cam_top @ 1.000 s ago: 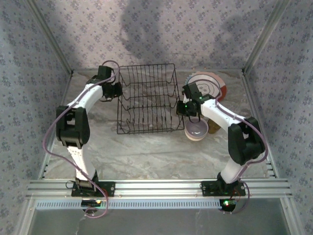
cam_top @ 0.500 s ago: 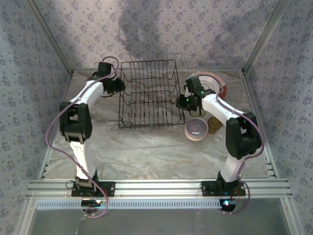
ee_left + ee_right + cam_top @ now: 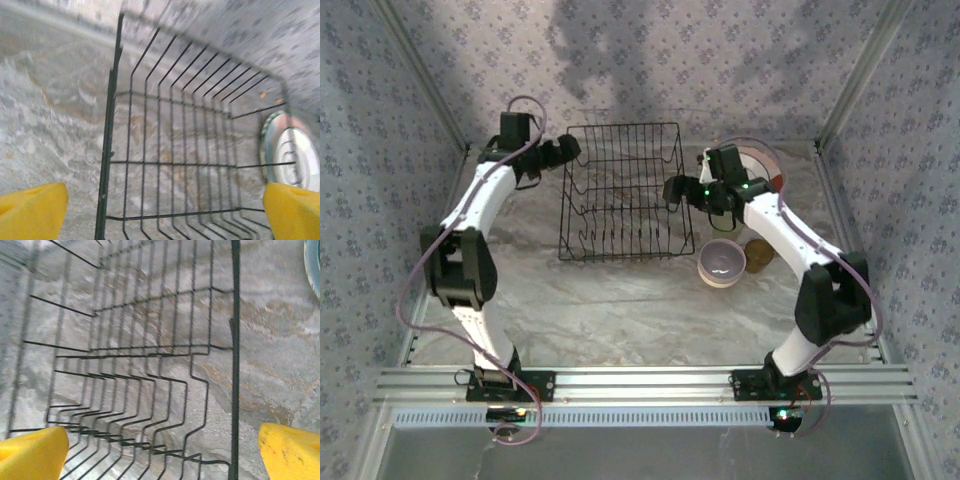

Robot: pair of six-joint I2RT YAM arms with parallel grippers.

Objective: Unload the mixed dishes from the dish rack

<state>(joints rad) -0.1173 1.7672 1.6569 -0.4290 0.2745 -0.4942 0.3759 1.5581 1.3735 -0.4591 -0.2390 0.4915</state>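
1. Both pincers have sprung wide in the past second and let go of the sides of the dish rack [image 3: 625, 195], and both arms have drawn back from the wire. The rack has slid slightly toward the far wall.
2. At left, the left pincer [image 3: 568, 150] hangs released just off the rack's far-left corner. In its wrist view the two yellow fingers [image 3: 32, 210] stand wide apart, holding nothing, with the rack's side wall between and beyond them.
3. Centre, the black wire rack stands flat on the marble-patterned table [image 3: 620, 310]. No dish can be seen between its prongs from above or from either wrist, so unloading looks all but finished.
4. Right of it, the right pincer [image 3: 672, 190] hovers at the rack's right edge, equally unclenched and empty. Its wrist view looks down along the rim wire.
5. Further right, the dishes sit on the table: stacked plates [image 3: 767, 160] behind the right arm, a lavender bowl [image 3: 722, 262] in front, and an amber cup [image 3: 758, 254] just beside the bowl.
6. Risk, as judged from here: with fingers spread so close to the wires, a careless withdrawal could hook a prong and drag or tip the rack. A low sweep of the right arm could also knock the plates or shove the bowl into the cup.
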